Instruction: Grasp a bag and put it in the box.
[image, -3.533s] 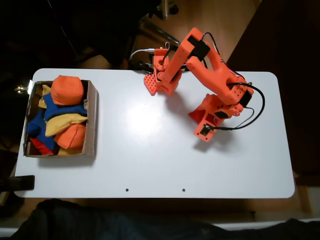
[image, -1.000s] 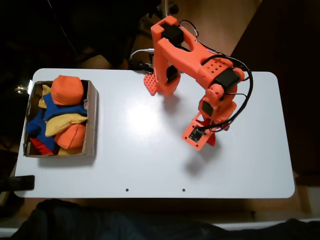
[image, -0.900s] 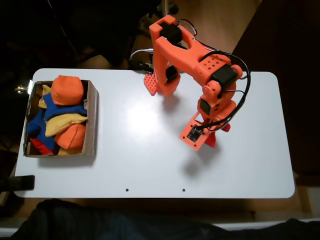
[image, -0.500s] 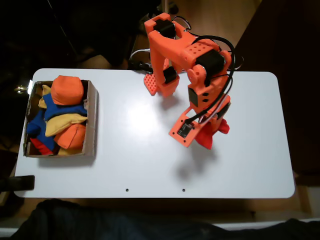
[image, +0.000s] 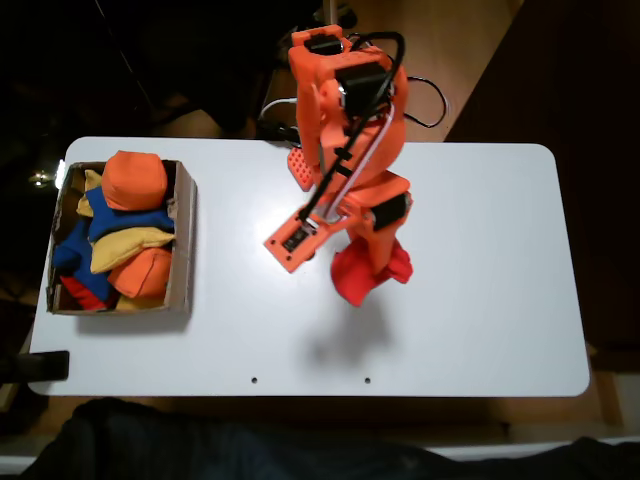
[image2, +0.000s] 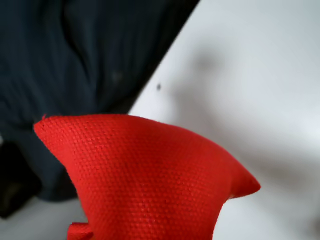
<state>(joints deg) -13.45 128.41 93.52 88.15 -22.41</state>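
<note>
Presently listed, by size. White table (image: 480, 330): rounded corners, dark surroundings on most sides in the fixed view. Orange arm (image: 345, 100): base at the table's far edge, reaching out over the middle of the tabletop. Box (image: 183, 240): brown cardboard, low-walled, at the left end of the table in the fixed view, well apart from the arm; contents are heaped orange, blue and yellow beanbags, with a red patch in its lower left corner. Bag (image: 368, 274): bright red, hanging below the gripper (image: 372, 262) above the table near its centre, a shadow on the surface beneath it; jaws closed on its upper part. Bag in the wrist view (image2: 150, 185): woven red fabric, one pointed corner to the right, white tabletop and a dark cloth behind.
</note>
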